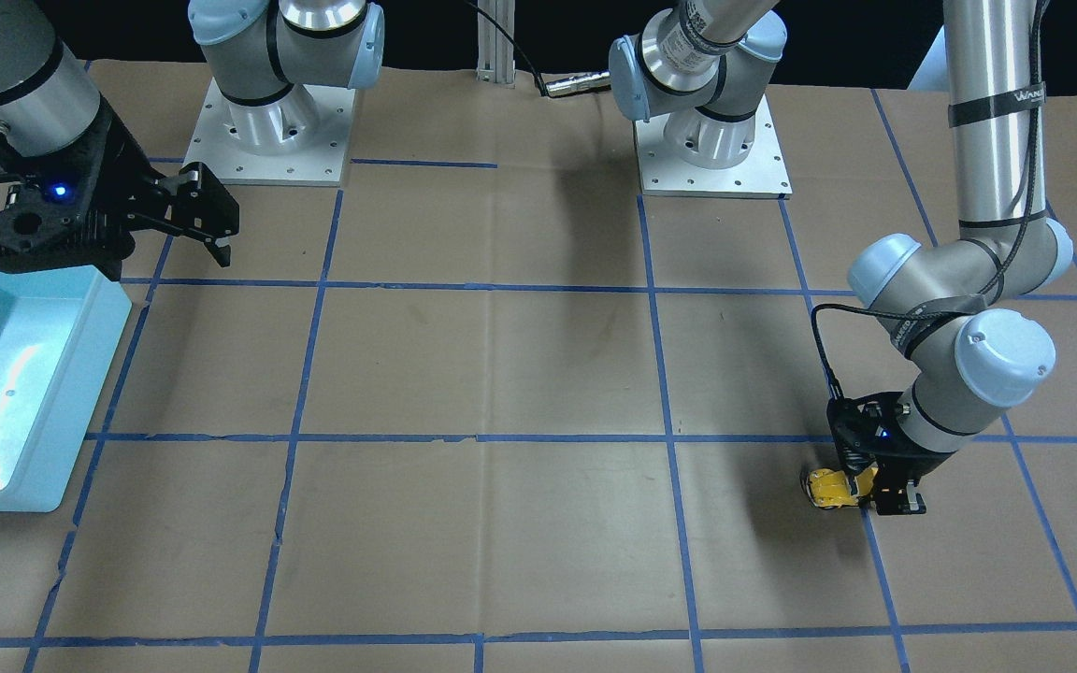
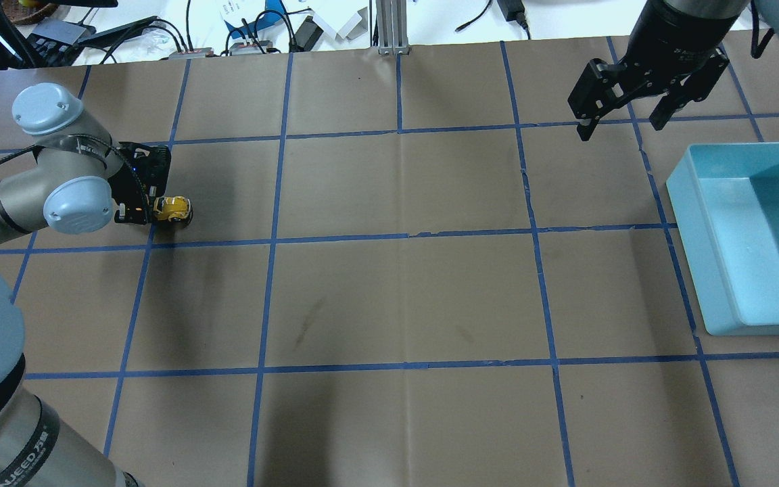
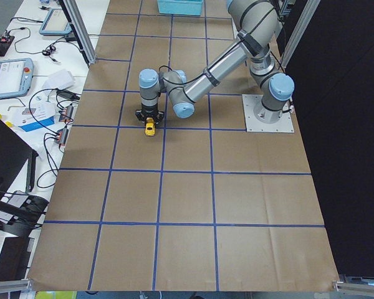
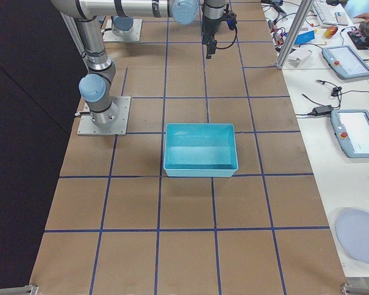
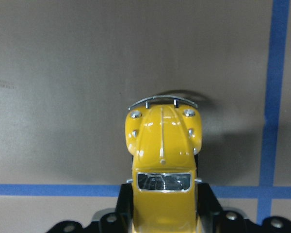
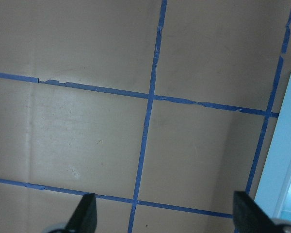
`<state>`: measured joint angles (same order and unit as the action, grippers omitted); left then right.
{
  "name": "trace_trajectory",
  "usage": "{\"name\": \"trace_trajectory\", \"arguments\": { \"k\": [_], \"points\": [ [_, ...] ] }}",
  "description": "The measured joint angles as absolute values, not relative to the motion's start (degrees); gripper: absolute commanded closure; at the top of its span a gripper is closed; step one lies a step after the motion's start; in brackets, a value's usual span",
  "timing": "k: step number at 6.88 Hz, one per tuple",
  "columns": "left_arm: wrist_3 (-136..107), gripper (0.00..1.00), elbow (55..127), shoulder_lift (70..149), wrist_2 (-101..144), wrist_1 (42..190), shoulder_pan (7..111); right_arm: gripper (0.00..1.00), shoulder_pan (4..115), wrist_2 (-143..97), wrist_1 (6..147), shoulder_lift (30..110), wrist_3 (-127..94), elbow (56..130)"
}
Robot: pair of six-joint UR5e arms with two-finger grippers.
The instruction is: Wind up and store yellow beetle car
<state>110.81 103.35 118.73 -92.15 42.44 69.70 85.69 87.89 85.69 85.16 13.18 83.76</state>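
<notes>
Clamping glossy yellow beetle car (image 5: 162, 155) w/ silver bumper (image 5: 162, 100), left claw (image 2: 157, 211); right claw (image 2: 621, 127) agape.

Glossy yellow beetle car (image 5: 162, 160) with silver bumper (image 5: 162, 100); brown table (image 2: 396, 304) gridded with blue tape (image 2: 403, 237); turquoise bin (image 2: 697, 250); fingers (image 6: 85, 213) apparently black.

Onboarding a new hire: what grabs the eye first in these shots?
The yellow toy car, clamped in the left gripper over a blue tape line on the brown table, on the robot's left side. Next, the light blue bin at the far right end, with the right gripper hanging open above the table near it.
</notes>
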Motion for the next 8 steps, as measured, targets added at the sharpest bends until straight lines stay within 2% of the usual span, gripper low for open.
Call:
{"name": "trace_trajectory", "arguments": {
  "k": [4, 8],
  "points": [
    [107.6, 0.0, 102.1, 117.5, -93.4, 44.6, 70.8, 0.0, 85.7, 87.9, 85.7, 85.2, 13.2, 83.8],
    [82.1, 0.0, 90.5, 106.6, -94.2, 71.7, 81.1, 0.0, 85.7, 87.9, 85.7, 85.1, 13.3, 83.8]
  ]
}}
